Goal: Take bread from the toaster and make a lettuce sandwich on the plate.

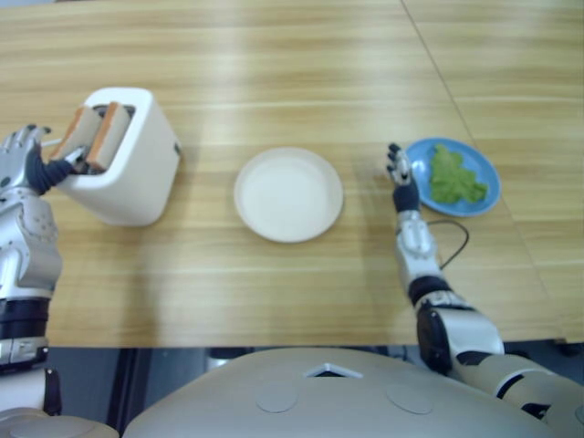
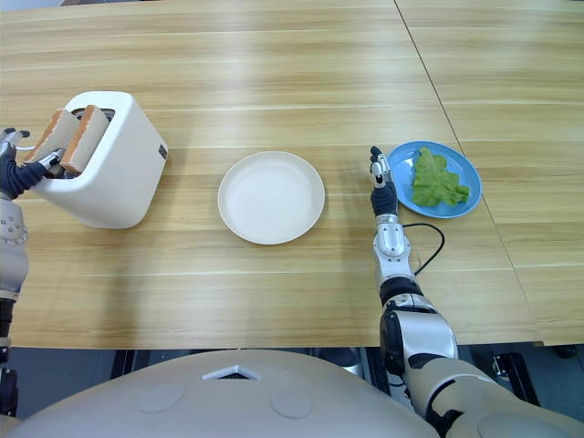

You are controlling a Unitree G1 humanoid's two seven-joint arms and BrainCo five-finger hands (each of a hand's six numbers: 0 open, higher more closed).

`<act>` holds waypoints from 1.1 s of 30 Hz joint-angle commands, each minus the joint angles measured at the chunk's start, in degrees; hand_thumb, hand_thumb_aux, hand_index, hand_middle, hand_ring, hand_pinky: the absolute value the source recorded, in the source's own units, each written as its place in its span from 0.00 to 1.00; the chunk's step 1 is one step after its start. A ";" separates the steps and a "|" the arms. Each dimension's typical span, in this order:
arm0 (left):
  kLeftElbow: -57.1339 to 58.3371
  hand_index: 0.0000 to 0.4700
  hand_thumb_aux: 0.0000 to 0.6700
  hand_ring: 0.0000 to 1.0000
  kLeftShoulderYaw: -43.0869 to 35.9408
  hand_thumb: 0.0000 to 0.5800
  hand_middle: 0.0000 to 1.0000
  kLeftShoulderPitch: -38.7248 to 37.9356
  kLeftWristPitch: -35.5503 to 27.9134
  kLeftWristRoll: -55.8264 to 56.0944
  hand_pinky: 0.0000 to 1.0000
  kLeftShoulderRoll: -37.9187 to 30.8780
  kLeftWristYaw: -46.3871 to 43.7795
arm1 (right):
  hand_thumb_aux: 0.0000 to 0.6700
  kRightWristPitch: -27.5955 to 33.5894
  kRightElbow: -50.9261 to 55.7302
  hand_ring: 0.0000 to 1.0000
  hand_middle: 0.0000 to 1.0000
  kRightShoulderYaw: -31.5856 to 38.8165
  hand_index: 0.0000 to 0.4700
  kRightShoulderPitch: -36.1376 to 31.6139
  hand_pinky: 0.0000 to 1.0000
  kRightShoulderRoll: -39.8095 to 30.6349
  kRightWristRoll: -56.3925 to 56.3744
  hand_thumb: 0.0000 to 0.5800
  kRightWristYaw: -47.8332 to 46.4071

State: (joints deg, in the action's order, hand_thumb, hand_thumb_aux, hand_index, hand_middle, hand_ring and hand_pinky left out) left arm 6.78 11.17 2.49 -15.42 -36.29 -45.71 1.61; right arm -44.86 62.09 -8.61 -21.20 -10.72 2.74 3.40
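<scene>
- White toaster (image 1: 128, 169) sat on the left side of the wooden worktop (image 1: 319, 73), with two bread slices (image 1: 91, 137) sticking up out of its slots side by side.
- Left hand (image 1: 23, 160) was right up against the toaster's outer side, level with the outer slice. Honestly couldn't tell if it had a grip on that slice or was just touching it.
- White plate (image 1: 287, 194) was in the middle of the worktop, between the toaster and the blue plate (image 1: 476, 157), and well apart from both.
- The lettuce (image 1: 454, 178) lay on the blue plate over on the right, one crinkly green leaf covering most of it. That plate sat right by the seam where two worktop panels met.
- Right hand (image 1: 400, 178) lay low over the worktop, stretched out straight and holding nothing, pointing away from the robot. It was just beside the blue plate's left rim, so it sat in the gap between the two plates.
- A thin black cable (image 1: 456, 242) looped on the worktop next to the right forearm, nearer the robot than the blue plate.
</scene>
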 commanded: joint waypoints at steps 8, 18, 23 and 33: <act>-4.36 0.98 1.00 0.00 2.18 1.00 0.00 -0.13 4.64 5.66 0.00 2.55 1.14 | 0.00 0.87 0.23 0.00 0.00 0.78 0.00 0.62 0.00 -0.26 0.90 0.00 0.90; -19.44 0.98 1.00 0.00 12.30 1.00 0.00 -0.16 12.49 1.66 0.00 4.46 18.63 | 0.00 1.41 0.54 0.00 0.00 1.50 0.00 0.82 0.00 -0.04 1.77 0.00 2.09; -26.85 0.98 1.00 1.00 16.42 1.00 1.00 0.71 17.05 4.15 1.00 7.30 21.51 | 0.00 1.68 0.69 0.00 0.00 1.94 0.00 0.87 0.00 0.33 1.77 0.00 2.41; -25.43 0.98 1.00 1.00 -2.65 1.00 1.00 9.39 24.03 15.21 1.00 19.89 10.35 | 0.00 2.15 0.90 0.00 0.00 2.31 0.00 0.56 0.00 1.03 1.49 0.00 2.38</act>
State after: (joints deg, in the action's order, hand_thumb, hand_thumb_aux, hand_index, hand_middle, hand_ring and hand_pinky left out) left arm -21.36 12.97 10.84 7.77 -23.58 -27.84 14.94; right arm -43.63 62.35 -6.36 -20.78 -9.57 4.23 5.57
